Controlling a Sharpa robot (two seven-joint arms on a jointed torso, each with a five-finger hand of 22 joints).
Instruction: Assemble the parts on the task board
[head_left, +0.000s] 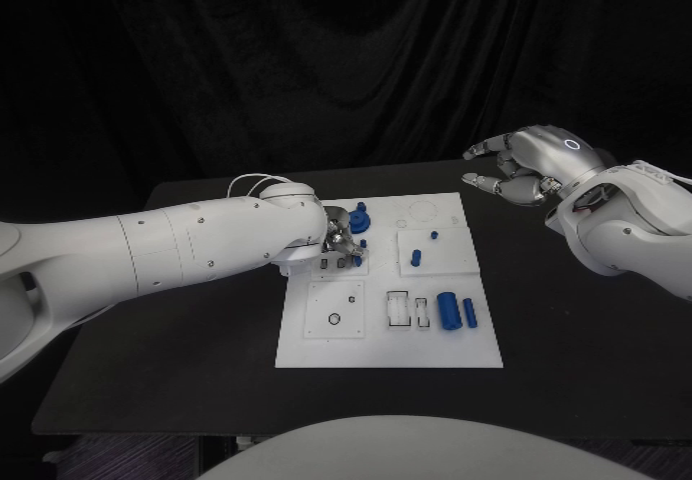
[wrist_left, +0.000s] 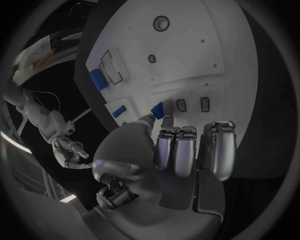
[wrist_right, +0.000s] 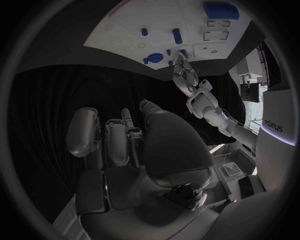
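The white task board lies mid-table, and also appears in the left wrist view and the right wrist view. My left hand hangs low over the board's back left part. There its thumb and a finger pinch a small blue part just over a row of small slots. A round blue part sits just behind that hand. Two blue pegs stand mid-board. A large blue cylinder and a thinner one lie at the front right. My right hand is raised beyond the board's back right corner, fingers apart and holding nothing.
Empty rectangular recesses lie beside the cylinders, and a plate with a round hole sits at the board's front left. Black table surrounds the board on all sides. A dark curtain closes the back.
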